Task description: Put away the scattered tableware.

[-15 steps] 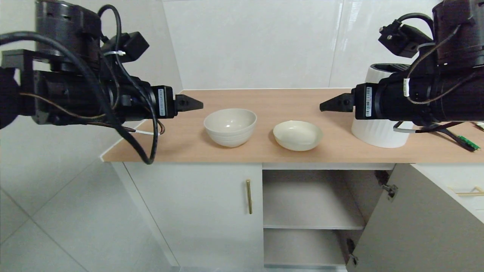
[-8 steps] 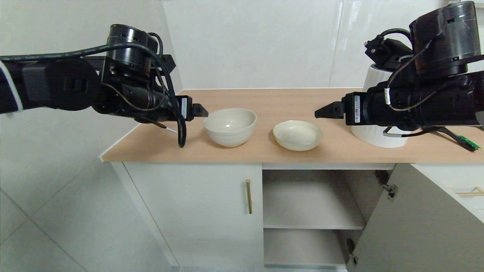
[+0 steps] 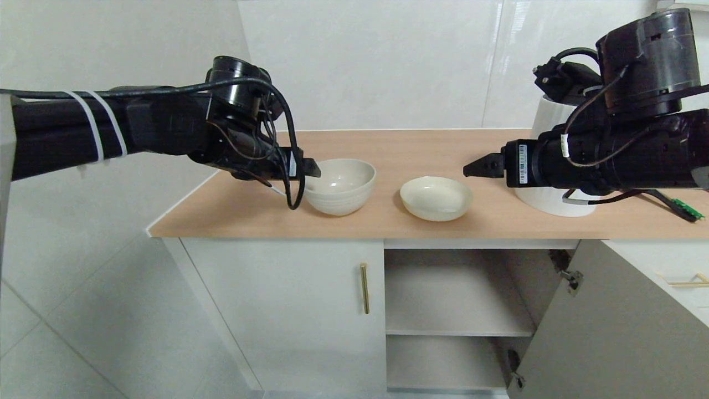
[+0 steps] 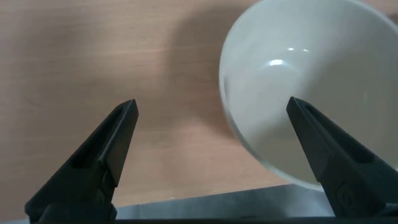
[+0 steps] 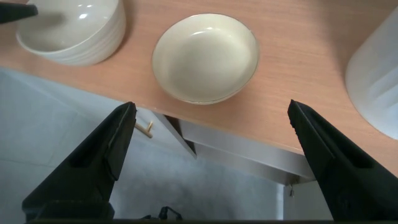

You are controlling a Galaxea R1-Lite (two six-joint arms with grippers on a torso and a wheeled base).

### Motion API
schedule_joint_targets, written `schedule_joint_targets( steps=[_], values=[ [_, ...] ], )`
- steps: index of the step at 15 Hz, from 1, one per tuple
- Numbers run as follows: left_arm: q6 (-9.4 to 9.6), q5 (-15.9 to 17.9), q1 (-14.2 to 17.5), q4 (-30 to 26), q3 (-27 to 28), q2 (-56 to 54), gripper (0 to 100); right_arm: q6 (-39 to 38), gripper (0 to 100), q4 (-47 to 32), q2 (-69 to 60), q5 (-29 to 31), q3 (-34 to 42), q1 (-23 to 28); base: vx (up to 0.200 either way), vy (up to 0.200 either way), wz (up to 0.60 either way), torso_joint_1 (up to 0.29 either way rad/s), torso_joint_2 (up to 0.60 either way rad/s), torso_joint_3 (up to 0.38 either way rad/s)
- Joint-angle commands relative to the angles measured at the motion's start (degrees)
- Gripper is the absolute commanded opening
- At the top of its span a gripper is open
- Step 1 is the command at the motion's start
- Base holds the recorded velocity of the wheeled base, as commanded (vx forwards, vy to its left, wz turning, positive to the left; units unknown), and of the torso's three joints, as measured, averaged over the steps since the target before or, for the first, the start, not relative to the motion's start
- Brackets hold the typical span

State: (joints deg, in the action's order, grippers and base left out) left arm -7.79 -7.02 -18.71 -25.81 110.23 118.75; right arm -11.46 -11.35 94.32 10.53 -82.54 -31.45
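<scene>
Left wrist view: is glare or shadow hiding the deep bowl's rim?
Left wrist view: a few small bright spots inside the deep bowl, rim readable, a soft shadow on the counter beside it. Head view: similar faint spots, shadow under the bowl.

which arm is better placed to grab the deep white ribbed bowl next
Left. The left gripper is open at the rim of the deep white ribbed ceramic bowl, one finger over its inside. The right gripper hovers farther off, beyond the shallow cream dish.

- light wood worktop (image 3: 249, 216)
- deep white bowl (image 3: 338, 185) near the front edge
- shallow bowl (image 3: 436, 198) sits close on its right, not touching
- ribbed white pot (image 3: 548, 200) further right
</scene>
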Motion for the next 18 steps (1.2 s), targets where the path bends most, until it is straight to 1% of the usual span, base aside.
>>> schedule_joint_targets(
  steps=[1,2,9,11,12,13,16,17,18],
  values=[
    [-0.03,0.0,-0.3,0.1,0.3,0.9,100,0.0,100,0.0,-0.3,0.0,0.1,0.0,0.0,0.0,0.0,0.0,0.0,0.0],
    [-0.03,0.0,-0.3,0.1,0.3,1.0,0,0.0,100,0.0,-0.4,0.0,0.1,0.0,0.0,0.0,0.0,0.0,0.0,0.0],
    [-0.12,0.0,-0.4,-0.6,0.3,3.2,0,0.0,100,0.0,-0.9,0.0,0.1,-0.2,0.0,0.0,0.0,0.0,0.0,0.0],
    [-0.12,-0.2,-0.4,-0.7,1.1,2.9,0,0.0,100,0.0,-1.0,0.0,0.1,-0.2,0.0,0.0,0.0,0.0,0.0,0.0],
    [-1.79,-0.5,-0.6,-0.7,1.7,0.6,0,-0.1,100,0.0,-1.0,0.0,0.1,-0.1,0.0,0.0,0.0,0.0,0.0,0.0],
    [-2.23,-0.5,-0.9,-0.7,1.7,-1.2,0,-0.1,100,0.0,-1.0,0.0,0.1,-0.1,0.0,0.0,0.0,0.0,0.0,0.0],
    [-5.57,-0.3,-1.0,-2.5,-0.6,-8.2,0,-0.3,100,-0.2,-0.4,0.0,0.0,-0.1,0.0,0.0,0.0,0.0,0.0,0.0],
    [-6.45,-0.1,-1.0,-2.8,-3.9,-12.6,0,-0.3,100,-0.2,0.4,0.0,-0.2,-0.1,0.0,0.0,0.0,0.0,0.0,0.0],
    [-6.71,0.2,-0.9,-2.8,-6.2,-14.7,0,-0.3,100,-0.3,1.0,0.0,-0.3,-0.1,0.0,0.0,0.0,0.0,0.0,0.0]
  ],
)
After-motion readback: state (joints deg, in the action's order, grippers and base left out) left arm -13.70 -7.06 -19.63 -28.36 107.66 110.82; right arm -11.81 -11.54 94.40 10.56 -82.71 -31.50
